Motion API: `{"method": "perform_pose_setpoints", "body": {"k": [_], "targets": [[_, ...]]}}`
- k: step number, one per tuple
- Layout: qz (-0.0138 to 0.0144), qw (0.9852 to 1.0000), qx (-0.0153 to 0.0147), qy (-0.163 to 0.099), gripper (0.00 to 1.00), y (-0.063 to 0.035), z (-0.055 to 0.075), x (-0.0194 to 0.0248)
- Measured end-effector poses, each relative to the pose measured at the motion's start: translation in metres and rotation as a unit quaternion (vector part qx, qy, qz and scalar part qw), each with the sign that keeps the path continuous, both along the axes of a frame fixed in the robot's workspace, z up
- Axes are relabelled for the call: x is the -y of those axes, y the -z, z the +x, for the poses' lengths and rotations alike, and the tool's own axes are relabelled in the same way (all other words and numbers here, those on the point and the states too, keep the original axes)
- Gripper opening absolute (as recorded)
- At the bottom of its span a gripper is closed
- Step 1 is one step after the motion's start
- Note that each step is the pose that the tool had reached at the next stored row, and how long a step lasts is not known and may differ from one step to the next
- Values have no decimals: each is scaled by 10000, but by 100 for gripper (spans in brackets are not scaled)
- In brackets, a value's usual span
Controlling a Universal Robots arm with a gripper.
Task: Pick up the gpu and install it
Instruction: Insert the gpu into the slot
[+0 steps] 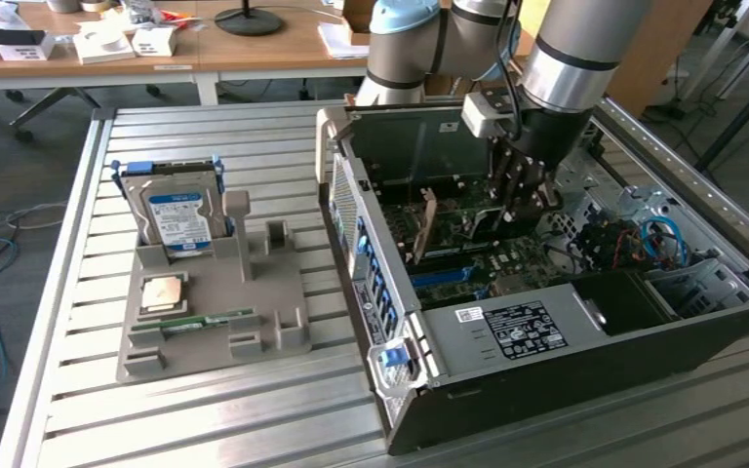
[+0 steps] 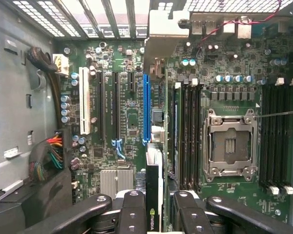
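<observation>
We see fingers (image 2: 132, 210) grasping the gpu (image 2: 153, 192) edge-on, in line with the blue slot (image 2: 146, 107) for seating, inside the case (image 1: 479, 409) at the exterior view's three o'clock

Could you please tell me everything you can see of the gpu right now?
The gpu is seen edge-on: a thin card with a dark face bearing a green NVIDIA logo, and what looks like a silver metal bracket at its far end. It stands on edge inside the open case, above the motherboard, roughly in line with the blue slot. The gripper clamps it, one finger on each side. Whether it touches the slot cannot be told.
</observation>
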State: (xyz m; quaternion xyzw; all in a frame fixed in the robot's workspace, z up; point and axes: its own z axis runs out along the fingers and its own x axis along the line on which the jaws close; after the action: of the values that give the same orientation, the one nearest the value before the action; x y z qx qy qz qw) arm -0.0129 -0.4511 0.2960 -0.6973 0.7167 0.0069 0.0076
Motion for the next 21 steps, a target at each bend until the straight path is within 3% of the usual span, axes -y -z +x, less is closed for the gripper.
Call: {"method": "perform_pose_setpoints", "body": {"k": [11, 21], "targets": [[1, 9999, 0, 133, 27, 48, -6, 0], [0, 9999, 0, 133, 27, 175, -12, 2]]}}
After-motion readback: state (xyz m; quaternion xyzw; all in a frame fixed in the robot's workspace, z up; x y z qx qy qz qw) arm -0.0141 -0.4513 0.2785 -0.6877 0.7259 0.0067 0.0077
